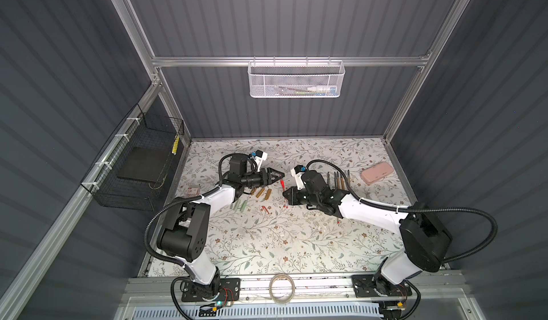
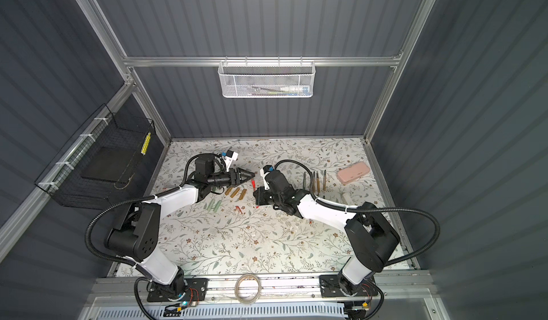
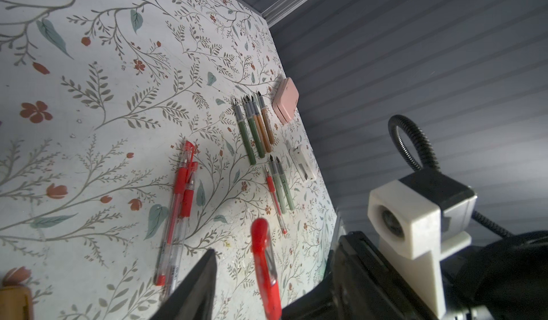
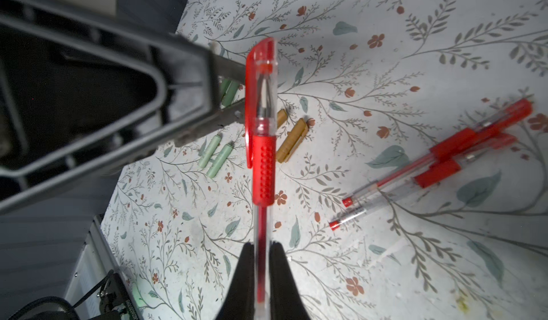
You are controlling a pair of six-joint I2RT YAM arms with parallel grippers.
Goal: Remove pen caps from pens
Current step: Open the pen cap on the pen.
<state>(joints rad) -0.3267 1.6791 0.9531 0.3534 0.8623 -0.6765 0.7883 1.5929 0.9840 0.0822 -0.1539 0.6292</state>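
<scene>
My right gripper (image 4: 262, 246) is shut on the clear barrel of a red-trimmed pen (image 4: 262, 170), held above the table with its red cap (image 4: 261, 66) on. My left gripper (image 3: 275, 247) is open, one finger on each side of that cap (image 3: 265, 262) with gaps showing. In both top views the two grippers (image 1: 281, 175) (image 2: 255, 195) meet at the table's middle. Loose golden-brown caps (image 1: 264, 193), pale green caps (image 1: 239, 207) and red caps (image 1: 265, 209) lie below them. Two capped red pens (image 3: 178, 214) lie together. Several uncapped pens (image 3: 255, 126) lie in a row.
A pink case (image 1: 377, 172) lies at the back right, with a small white object (image 3: 302, 163) near it. A black wire basket (image 1: 133, 167) hangs on the left wall, and a white mesh basket (image 1: 296, 80) on the back wall. A tape roll (image 1: 281, 289) sits on the front rail.
</scene>
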